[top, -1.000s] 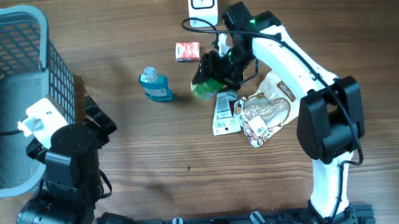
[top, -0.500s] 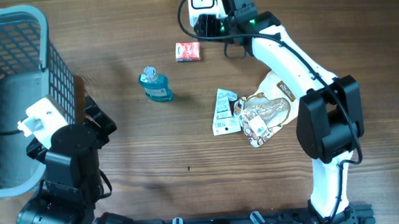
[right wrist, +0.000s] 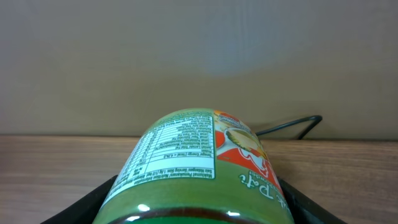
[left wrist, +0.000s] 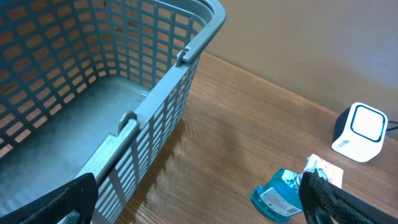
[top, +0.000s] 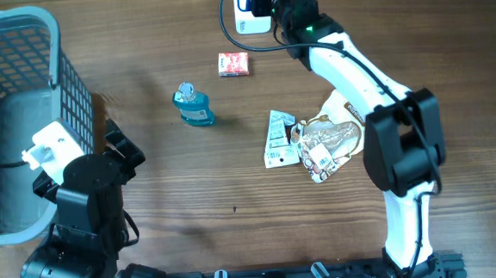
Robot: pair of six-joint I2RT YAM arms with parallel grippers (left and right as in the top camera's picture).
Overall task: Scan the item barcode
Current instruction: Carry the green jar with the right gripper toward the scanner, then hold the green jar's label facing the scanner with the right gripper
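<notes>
Here, the green jar [right wrist: 193, 165] is held by the right tool [top: 267, 0], close to the scanner [top: 245, 23] at the table's [top: 232, 157] far edge. The left tool [left wrist: 199, 205] is opened wide by the basket [left wrist: 199, 37].

- A brown wood-grain table [top: 190, 186] is filling the overhead view, its grain running left to right.
- A plain beige wall [right wrist: 186, 56] is rising just behind the table's far edge.
- Soft, even light is falling across the tabletop, throwing only faint shadows and leaving a dull sheen on the wood.
</notes>
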